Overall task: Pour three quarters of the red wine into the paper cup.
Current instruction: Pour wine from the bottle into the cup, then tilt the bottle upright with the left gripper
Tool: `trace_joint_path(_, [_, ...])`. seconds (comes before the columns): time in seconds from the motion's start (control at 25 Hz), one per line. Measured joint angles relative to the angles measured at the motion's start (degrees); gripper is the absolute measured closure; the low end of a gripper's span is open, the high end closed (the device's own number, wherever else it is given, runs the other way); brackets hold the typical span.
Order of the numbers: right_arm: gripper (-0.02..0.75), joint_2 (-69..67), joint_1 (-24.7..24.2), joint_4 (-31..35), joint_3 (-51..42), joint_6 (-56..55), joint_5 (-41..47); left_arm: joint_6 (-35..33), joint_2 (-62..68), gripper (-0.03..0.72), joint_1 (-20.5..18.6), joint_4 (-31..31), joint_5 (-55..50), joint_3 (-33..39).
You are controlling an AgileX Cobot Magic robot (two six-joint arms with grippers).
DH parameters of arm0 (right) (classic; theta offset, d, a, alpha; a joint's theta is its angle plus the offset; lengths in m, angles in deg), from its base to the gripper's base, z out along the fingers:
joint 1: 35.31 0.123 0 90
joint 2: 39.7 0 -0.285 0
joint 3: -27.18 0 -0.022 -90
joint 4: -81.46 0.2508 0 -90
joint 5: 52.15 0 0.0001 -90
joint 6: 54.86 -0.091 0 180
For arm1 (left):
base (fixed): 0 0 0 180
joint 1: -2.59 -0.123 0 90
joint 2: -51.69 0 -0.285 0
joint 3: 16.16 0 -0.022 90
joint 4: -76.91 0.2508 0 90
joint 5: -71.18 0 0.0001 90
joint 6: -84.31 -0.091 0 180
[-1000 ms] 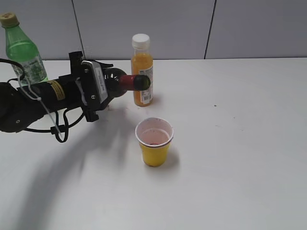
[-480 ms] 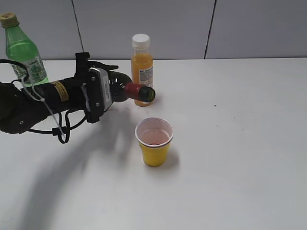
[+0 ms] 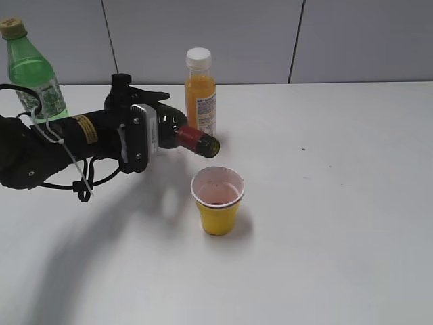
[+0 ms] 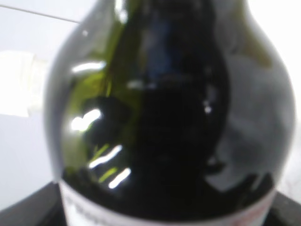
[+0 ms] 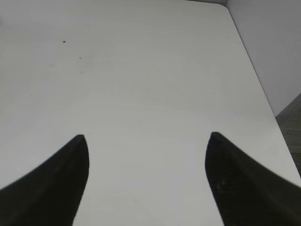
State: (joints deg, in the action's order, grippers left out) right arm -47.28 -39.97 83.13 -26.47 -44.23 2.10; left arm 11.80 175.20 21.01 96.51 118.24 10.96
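My left gripper [image 3: 139, 132] is shut on the dark green wine bottle [image 3: 179, 135], which lies tilted with its red-foiled neck and open mouth pointing right and slightly down. The mouth hangs just above and left of the yellow paper cup [image 3: 218, 210]. The cup stands upright on the white table with a little pinkish-red liquid at its bottom. No stream of wine is visible. In the left wrist view the bottle's dark shoulder [image 4: 169, 113] fills the frame. My right gripper [image 5: 146, 141] is open over bare table and is out of the exterior view.
An orange juice bottle [image 3: 200, 101] with a white cap stands just behind the wine bottle's neck. A light green soda bottle [image 3: 32, 71] stands at the far left. The white table [image 3: 338, 203] meets a grey wall at the back; the right wrist view shows the table's right edge [image 5: 263, 94].
My left gripper has tilted the wine bottle further, so its mouth has dropped lower and nearer the cup. The cup and the other bottles have not moved.
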Motion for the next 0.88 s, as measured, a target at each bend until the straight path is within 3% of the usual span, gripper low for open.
trace_joint_path(0.88, [0.155, 0.0, 0.0, 0.0, 0.0, 0.0, 0.0, -8.0, 0.0, 0.145, 0.7, 0.1, 0.0, 0.0])
